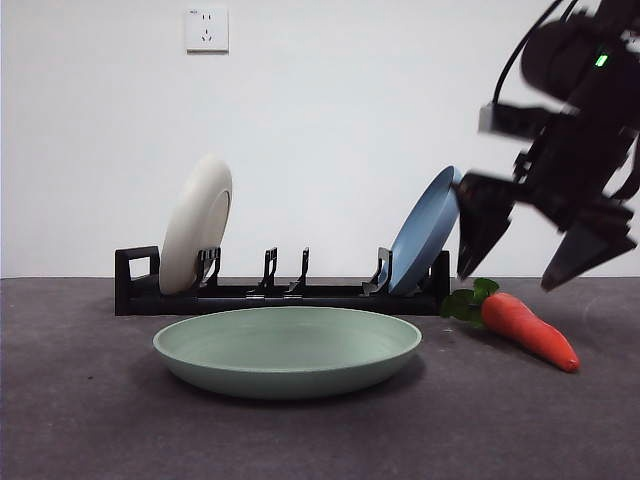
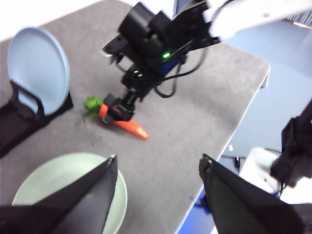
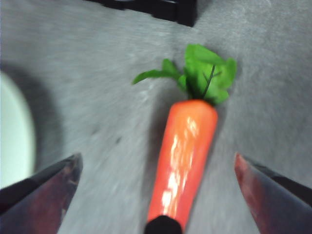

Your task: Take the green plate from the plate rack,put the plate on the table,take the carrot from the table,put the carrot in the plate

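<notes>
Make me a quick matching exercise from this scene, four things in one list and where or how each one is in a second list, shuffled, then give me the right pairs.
Things:
1. green plate
2. blue plate
3. cream-white plate
4. carrot

Places or states:
A. lying on the table below the open right gripper
B. standing in the plate rack at the end with the square loop handle
C. lying flat on the table in front of the rack
D. leaning in the rack at the end nearest the carrot

Pairs: 1-C, 2-D, 3-B, 4-A
</notes>
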